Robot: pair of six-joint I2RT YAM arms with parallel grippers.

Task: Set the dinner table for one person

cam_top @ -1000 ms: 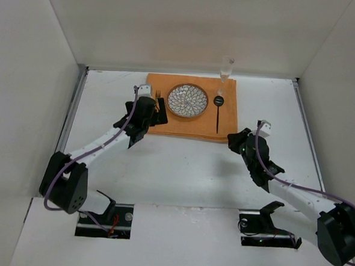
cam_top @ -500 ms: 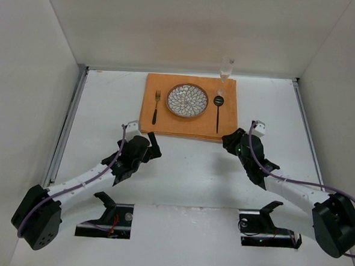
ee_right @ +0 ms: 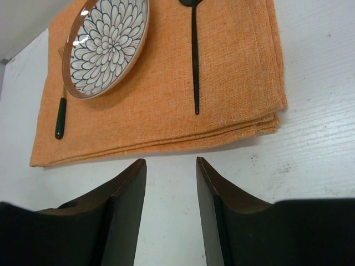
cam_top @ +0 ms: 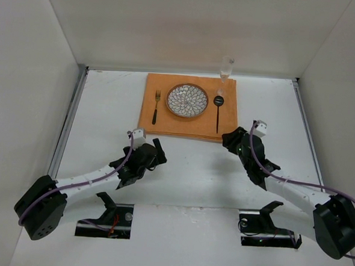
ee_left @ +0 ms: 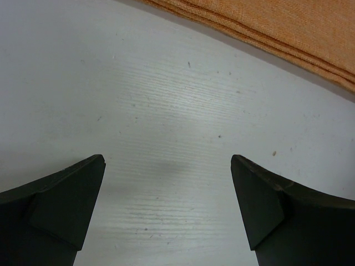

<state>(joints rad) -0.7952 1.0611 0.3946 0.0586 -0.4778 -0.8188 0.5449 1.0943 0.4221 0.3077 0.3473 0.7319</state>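
An orange mat (cam_top: 169, 123) lies at the back of the white dinner table (cam_top: 187, 176). On the mat a flower-patterned plate (cam_top: 187, 100) sits in the middle, a fork (cam_top: 155, 107) to its left and a black spoon (cam_top: 218, 114) to its right. A clear glass (cam_top: 226, 69) stands at the mat's back right corner. My left gripper (cam_top: 159, 153) is open and empty over bare table in front of the mat (ee_left: 288, 27). My right gripper (cam_top: 226, 139) is open and empty just off the mat's front right corner; its view shows the plate (ee_right: 108, 41), spoon (ee_right: 194, 55) and fork (ee_right: 60, 113).
Metal rails (cam_top: 70, 114) run along the table's two side edges, with white walls close behind and beside them. Two black stands (cam_top: 109, 207) sit at the near edge by the arm bases.
My left gripper has drawn back from the mat's left side toward the near edge, and the fork now lies uncovered on the mat. My right gripper has shifted only slightly.
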